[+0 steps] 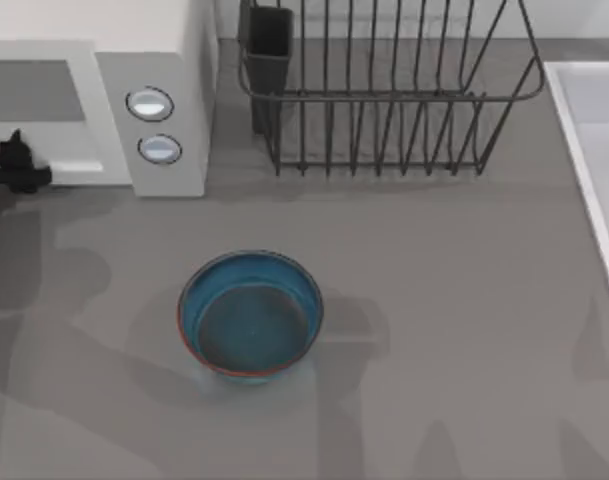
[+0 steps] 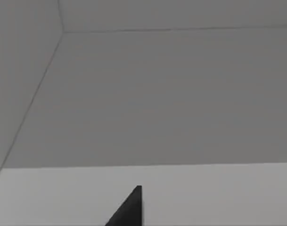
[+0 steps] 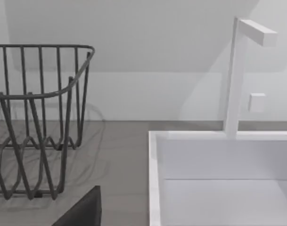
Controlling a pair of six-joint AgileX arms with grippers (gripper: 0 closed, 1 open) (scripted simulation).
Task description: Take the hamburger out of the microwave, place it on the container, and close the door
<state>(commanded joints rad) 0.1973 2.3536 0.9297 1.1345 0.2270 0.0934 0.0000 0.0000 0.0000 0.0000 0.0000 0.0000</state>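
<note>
**Left pincer at the microwave's front, container waiting empty**

The left pincer (image 1: 14, 165) hung right against the front of the microwave (image 1: 169, 60), beside the white frame of the door (image 1: 69, 165). I could not tell whether it was released or clenched, nor whether the door stood shut or ajar. The hamburger was hidden. Since the container (image 1: 189, 300) lay empty, my judgement was that the hamburger sat inside the microwave.

It would likely handle as a light, soft, small thing. It would be easy to squash and apt to roll, so a gentle pinch across its rounded sides, low on the lump, looked the safest hold. The door, stiff and flat, would want a push on its frame rather than a grip.

And the count:
- One microwave, with two buttons (image 1: 150, 103) on its side panel.
- One container on the table (image 1: 464, 300), in front of the microwave's panel and well apart from it.
- One dish rack (image 1: 384, 95) just beside the microwave on its right.
- One sink (image 1: 574, 130) farther right of the microwave, past the rack.
- One faucet (image 3: 235, 80) standing at the sink's rim.

The right pincer (image 3: 84, 209) was parked out by the rack and sink, far from the microwave, and I could not tell its state.
</note>
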